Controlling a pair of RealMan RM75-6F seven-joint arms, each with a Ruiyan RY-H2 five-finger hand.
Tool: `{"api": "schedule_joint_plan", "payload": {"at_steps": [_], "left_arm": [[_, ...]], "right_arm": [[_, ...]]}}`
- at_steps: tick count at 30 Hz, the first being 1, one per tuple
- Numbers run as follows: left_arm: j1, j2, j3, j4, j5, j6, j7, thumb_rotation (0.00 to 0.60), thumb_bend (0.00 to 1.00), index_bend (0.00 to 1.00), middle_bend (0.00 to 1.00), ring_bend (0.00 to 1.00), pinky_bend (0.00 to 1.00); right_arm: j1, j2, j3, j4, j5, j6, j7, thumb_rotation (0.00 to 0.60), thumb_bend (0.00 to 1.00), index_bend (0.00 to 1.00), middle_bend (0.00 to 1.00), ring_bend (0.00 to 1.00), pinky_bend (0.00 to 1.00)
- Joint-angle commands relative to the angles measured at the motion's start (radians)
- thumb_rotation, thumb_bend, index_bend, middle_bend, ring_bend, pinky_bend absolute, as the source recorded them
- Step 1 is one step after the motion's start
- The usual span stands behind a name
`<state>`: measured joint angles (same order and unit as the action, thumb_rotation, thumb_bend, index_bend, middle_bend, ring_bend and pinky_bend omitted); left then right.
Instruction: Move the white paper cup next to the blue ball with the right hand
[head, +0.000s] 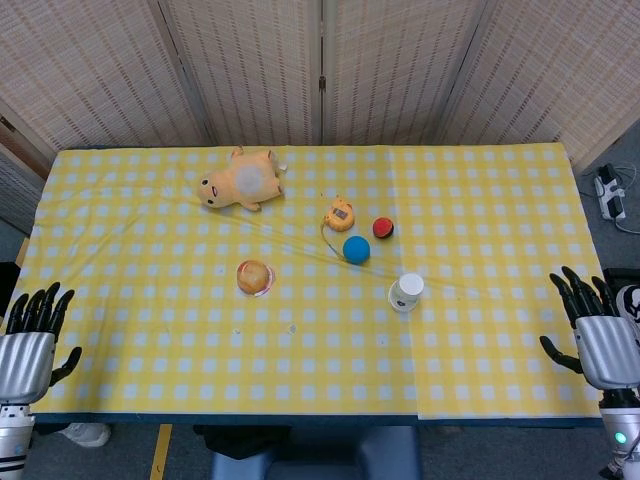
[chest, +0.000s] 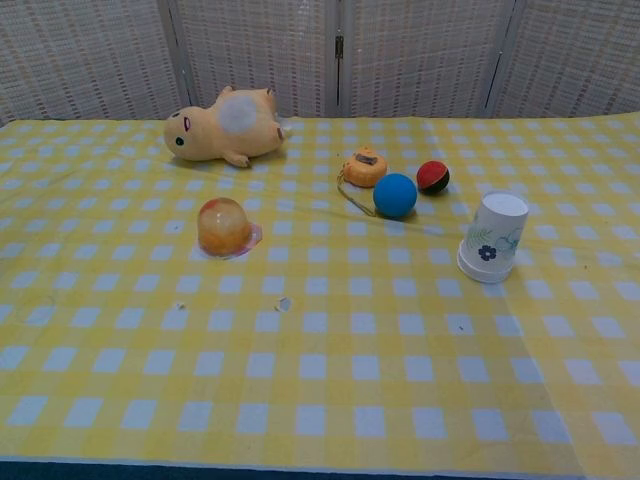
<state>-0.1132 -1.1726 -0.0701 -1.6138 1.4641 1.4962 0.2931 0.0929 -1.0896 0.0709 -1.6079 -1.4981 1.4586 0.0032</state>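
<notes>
A white paper cup (head: 406, 292) (chest: 491, 239) with a small blue flower print stands upside down on the yellow checked cloth, right of centre. The blue ball (head: 356, 249) (chest: 395, 195) lies a short way up and to the left of it, apart from the cup. My right hand (head: 598, 335) is at the table's right front edge, fingers spread, holding nothing, well to the right of the cup. My left hand (head: 32, 335) sits at the left front edge, also spread and empty. Neither hand appears in the chest view.
A red and black ball (head: 383, 228) (chest: 433, 177) and a small orange toy (head: 340, 214) (chest: 364, 167) with a cord lie beside the blue ball. An orange jelly-like lump (head: 254, 277) (chest: 224, 226) sits left of centre. A yellow plush animal (head: 240, 181) (chest: 224, 125) lies at the back.
</notes>
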Motion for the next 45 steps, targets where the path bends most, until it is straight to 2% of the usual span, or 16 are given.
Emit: {"api": "schedule_joint_plan", "payload": {"at_steps": [1, 16, 22, 31, 40, 45], "left_arm": [[-0.003, 0.003, 0.002, -0.006, -0.004, -0.007, 0.009, 0.600, 0.36, 0.09, 0.04, 0.06, 0.07], [-0.002, 0.008, 0.007, -0.018, -0.008, -0.008, 0.017, 0.600, 0.36, 0.09, 0.04, 0.06, 0.06], [-0.002, 0.009, 0.009, -0.017, -0.012, -0.016, 0.006, 0.600, 0.36, 0.09, 0.04, 0.06, 0.06], [-0.002, 0.019, 0.013, -0.022, -0.016, -0.024, -0.007, 0.600, 0.36, 0.09, 0.04, 0.06, 0.05], [-0.008, 0.032, 0.024, -0.039, -0.022, -0.055, -0.026, 0.600, 0.36, 0.09, 0.04, 0.06, 0.05], [-0.008, 0.039, 0.027, -0.046, -0.031, -0.065, -0.028, 0.600, 0.36, 0.09, 0.04, 0.06, 0.04]], "right_arm": [[0.006, -0.002, 0.001, 0.006, 0.003, -0.008, -0.012, 0.600, 0.30, 0.00, 0.07, 0.13, 0.03], [0.042, 0.022, -0.010, -0.016, -0.029, -0.062, 0.032, 0.600, 0.30, 0.06, 0.09, 0.16, 0.05], [0.125, 0.055, 0.007, -0.062, -0.010, -0.191, 0.018, 0.600, 0.30, 0.12, 0.13, 0.16, 0.06], [0.292, 0.065, 0.060, -0.106, 0.073, -0.427, -0.021, 0.600, 0.30, 0.17, 0.12, 0.16, 0.06], [0.455, 0.009, 0.104, -0.077, 0.209, -0.644, -0.066, 0.600, 0.30, 0.20, 0.12, 0.16, 0.06], [0.525, -0.030, 0.114, -0.036, 0.284, -0.725, -0.096, 0.600, 0.30, 0.21, 0.11, 0.16, 0.06]]}}
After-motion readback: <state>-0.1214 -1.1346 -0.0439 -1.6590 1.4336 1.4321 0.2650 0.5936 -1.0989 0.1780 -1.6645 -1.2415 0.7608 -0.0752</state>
